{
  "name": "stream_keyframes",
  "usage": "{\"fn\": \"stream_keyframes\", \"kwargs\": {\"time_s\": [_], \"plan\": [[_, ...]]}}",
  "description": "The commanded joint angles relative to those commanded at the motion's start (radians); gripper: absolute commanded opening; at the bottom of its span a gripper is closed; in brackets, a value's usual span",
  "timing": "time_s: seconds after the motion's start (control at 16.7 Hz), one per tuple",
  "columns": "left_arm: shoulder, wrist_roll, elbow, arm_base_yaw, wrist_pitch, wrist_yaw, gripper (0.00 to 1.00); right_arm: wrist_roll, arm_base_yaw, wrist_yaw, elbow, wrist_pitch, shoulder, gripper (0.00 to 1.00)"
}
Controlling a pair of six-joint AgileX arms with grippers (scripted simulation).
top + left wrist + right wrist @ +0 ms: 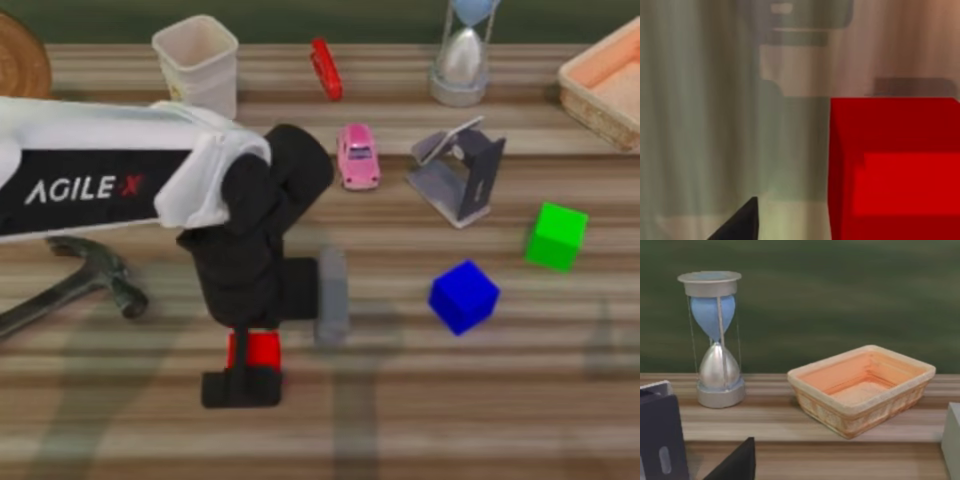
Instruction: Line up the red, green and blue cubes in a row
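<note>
Our left pincer (pixel 243 375) was down at the red cube (pixel 262 349), near the counter's (pixel 420 420) front edge, left of centre. We could not tell how far its fingers stood apart or whether they pressed the cube; the wrist view showed only the cube's red face (pixel 895 170) close up beside one dark fingertip (pixel 740 222). The arm's white casing read "AGILE X" (pixel 84 188). The blue cube (pixel 464 296) lay right of centre, the green cube (pixel 556 236) just beyond it to the right, apart. Our right arm was out of the top view; its wrist camera faced an hourglass (pixel 716 340) and a basket (pixel 862 387).
</note>
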Motion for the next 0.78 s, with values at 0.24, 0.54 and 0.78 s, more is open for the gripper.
{"fn": "stream_keyframes", "kwargs": {"time_s": [0.24, 0.54, 0.78], "plan": [[-0.058, 0.0, 0.085, 0.013, -0.158, 0.0, 1.0, 0.0, 0.0, 0.0, 0.0, 0.0, 0.0, 1.0], [-0.074, -0.001, 0.104, 0.011, -0.187, 0.0, 1.0, 0.0, 0.0, 0.0, 0.0, 0.0, 0.0, 1.0], [-0.129, -0.024, 0.056, 0.04, -0.15, -0.004, 1.0, -0.036, 0.009, -0.002, 0.061, -0.043, 0.062, 1.0]]}}
